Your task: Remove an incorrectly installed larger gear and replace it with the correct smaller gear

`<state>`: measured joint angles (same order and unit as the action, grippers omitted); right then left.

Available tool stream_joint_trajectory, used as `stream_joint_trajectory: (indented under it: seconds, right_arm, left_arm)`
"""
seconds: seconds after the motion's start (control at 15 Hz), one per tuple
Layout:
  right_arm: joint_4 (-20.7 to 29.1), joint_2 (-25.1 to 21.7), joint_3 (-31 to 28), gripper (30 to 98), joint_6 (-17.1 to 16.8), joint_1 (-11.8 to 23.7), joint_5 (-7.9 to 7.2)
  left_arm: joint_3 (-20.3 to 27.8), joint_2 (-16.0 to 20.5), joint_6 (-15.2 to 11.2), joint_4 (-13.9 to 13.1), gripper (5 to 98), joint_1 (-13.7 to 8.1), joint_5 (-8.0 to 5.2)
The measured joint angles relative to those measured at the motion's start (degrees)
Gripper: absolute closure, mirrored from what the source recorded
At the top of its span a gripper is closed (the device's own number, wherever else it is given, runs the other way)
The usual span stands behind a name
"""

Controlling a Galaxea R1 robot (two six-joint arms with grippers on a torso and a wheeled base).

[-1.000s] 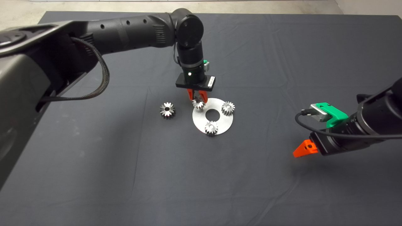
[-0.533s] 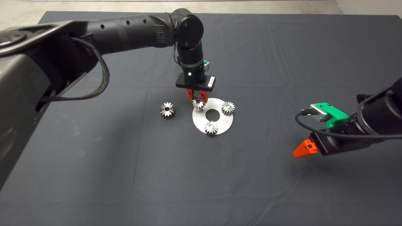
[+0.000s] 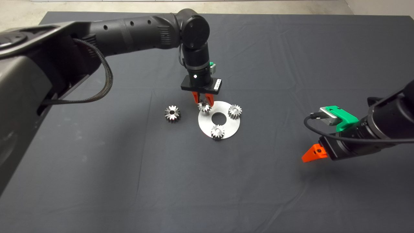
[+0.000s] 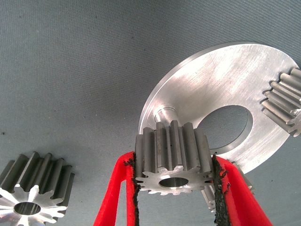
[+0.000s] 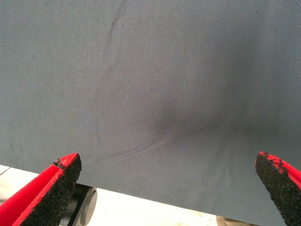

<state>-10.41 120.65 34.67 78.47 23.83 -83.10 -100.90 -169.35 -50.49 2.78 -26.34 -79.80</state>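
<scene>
My left gripper is shut on the smaller gear, a shiny steel one, and holds it over the far-left rim of the round silver plate. In the left wrist view the smaller gear sits clamped between the red fingers, just short of a bare peg on the plate. The larger gear, with a darker face, lies flat on the mat to the left of the plate; it is the larger gear in that wrist view too. My right gripper hangs open at the far right.
Two more small gears stand on the plate around its centre hole. The right wrist view shows the right gripper over bare dark mat near its edge, with pale floor beyond.
</scene>
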Motion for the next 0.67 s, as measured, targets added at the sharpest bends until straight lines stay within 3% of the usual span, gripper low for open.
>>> stream_joint_trajectory:
  seconds: [0.67]
  right_arm:
    - [0.0,0.0,0.0,30.7,0.0,0.0,0.02]
  left_arm:
    - [-0.5,0.0,0.2,-0.4,76.7,0.0,0.11]
